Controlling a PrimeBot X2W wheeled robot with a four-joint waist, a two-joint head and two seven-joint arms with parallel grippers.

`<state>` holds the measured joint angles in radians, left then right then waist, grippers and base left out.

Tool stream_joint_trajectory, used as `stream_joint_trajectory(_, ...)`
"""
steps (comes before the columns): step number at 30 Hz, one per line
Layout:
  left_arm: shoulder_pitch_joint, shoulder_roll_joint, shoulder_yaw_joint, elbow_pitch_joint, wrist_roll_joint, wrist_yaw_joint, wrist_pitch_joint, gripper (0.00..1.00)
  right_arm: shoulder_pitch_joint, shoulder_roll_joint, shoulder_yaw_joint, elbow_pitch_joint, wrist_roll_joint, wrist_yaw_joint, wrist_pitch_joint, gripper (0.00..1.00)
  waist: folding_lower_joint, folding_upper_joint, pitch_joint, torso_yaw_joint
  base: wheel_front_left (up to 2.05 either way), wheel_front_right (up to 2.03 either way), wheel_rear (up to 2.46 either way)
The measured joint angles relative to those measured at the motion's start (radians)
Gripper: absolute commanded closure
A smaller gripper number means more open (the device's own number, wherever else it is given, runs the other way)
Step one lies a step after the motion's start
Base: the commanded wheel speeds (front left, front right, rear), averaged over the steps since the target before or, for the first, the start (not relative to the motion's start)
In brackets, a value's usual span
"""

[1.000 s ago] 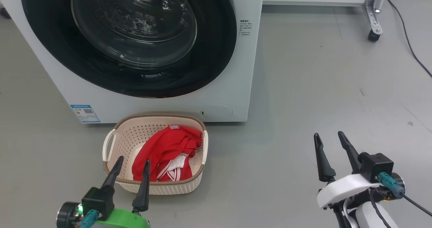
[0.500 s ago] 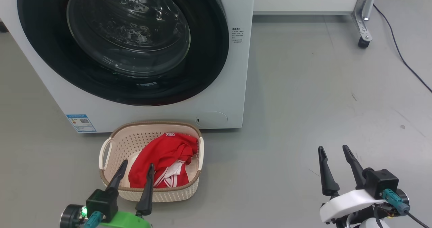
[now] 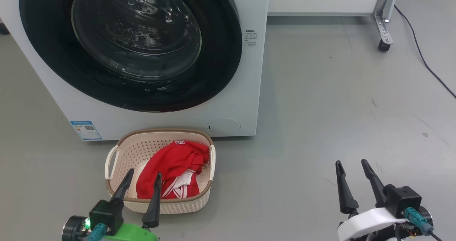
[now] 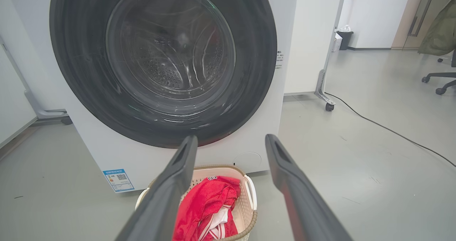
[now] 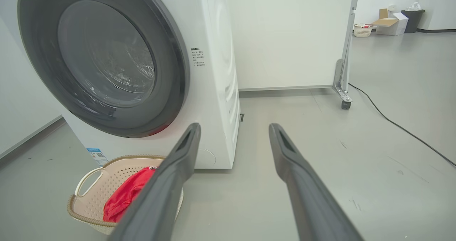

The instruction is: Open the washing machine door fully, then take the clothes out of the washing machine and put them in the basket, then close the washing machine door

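While I look down from the head, the door [image 3: 135, 45] lies shut against the washer [image 3: 249, 91], and the clothes [image 3: 174, 162] lie heaped in the basket [image 3: 164, 131]. It stands on the floor [image 3: 320, 109] just before the washer's front. My left hand [image 3: 144, 172] hangs spread and empty over the basket's near rim. My right hand [image 3: 351, 161], also spread and empty, is well apart over bare floor.

From my left wrist, the drum [image 4: 171, 66] shows no red through the door.

From my right wrist, the door sits flush.

I judge the clothes soft, light and limp, best pinched at a bunched fold. The door seems stiff, its glossy rim slippery.
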<state>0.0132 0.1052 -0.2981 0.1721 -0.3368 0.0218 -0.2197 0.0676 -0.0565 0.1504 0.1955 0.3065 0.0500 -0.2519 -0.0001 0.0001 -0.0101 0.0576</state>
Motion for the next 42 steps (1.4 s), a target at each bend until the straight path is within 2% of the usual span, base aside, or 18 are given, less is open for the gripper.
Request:
stream_joint_trajectory(22, 0.004, 0.0, 0.0, -0.027, -0.006, 0.002, 0.007, 0.0, 0.024, 0.006, -0.003, -0.037, -0.003, 0.0, 0.0, 0.0, 0.0, -0.0001, 0.017, 0.001, 0.0, 0.0, 0.0)
stream_joint_trajectory(23, 0.004, 0.0, 0.0, -0.028, -0.006, 0.002, 0.007, 1.0, 0.024, 0.007, -0.003, -0.038, -0.003, 0.0, 0.0, 1.0, 0.0001, 0.0, 0.018, 0.001, 0.0, 0.0, 0.0)
stream_joint_trajectory(34, 0.052, -0.022, -0.017, 0.065, -0.011, 0.0, 0.007, 1.0, 0.066, 0.027, 0.002, 0.055, 0.004, 0.0, 0.005, 1.0, 0.0001, -0.0001, 0.019, 0.0, 0.0, 0.0, 0.0)
stream_joint_trajectory(42, 0.053, -0.023, 0.001, 0.062, -0.1, -0.003, 0.019, 1.0, 0.066, 0.027, -0.003, 0.051, 0.092, 0.002, 0.016, 1.0, 0.0001, 0.0, 0.019, -0.005, 0.0, 0.0, 0.0)
